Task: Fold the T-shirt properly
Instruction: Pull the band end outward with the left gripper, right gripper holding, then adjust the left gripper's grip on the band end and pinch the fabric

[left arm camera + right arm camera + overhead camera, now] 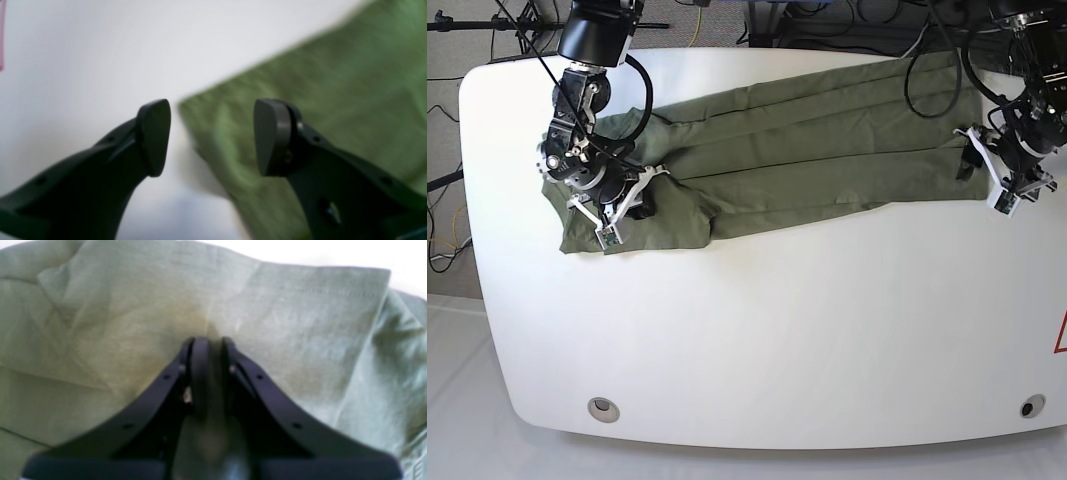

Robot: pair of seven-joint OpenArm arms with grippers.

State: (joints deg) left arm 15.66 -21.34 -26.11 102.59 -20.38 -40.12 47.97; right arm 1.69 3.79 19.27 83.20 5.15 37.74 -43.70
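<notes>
The olive-green T-shirt [807, 150] lies in a long band across the back of the white table [777, 330], with creases along its length. At the band's right end my left gripper [972, 158] stands open. In the left wrist view, a blurred corner of the T-shirt [317, 83] lies beyond the left gripper [213, 136], and nothing is between its pads. My right gripper [640, 200] is over the bunched left end. In the right wrist view, the right gripper [213, 350] is shut, held over the T-shirt [300, 306].
Two round holes [604, 407] sit near the table's front edge. A red mark [1061, 335] shows at the right edge, and a pink strip [1, 33] at the left of the left wrist view. Cables and stands hang behind the table.
</notes>
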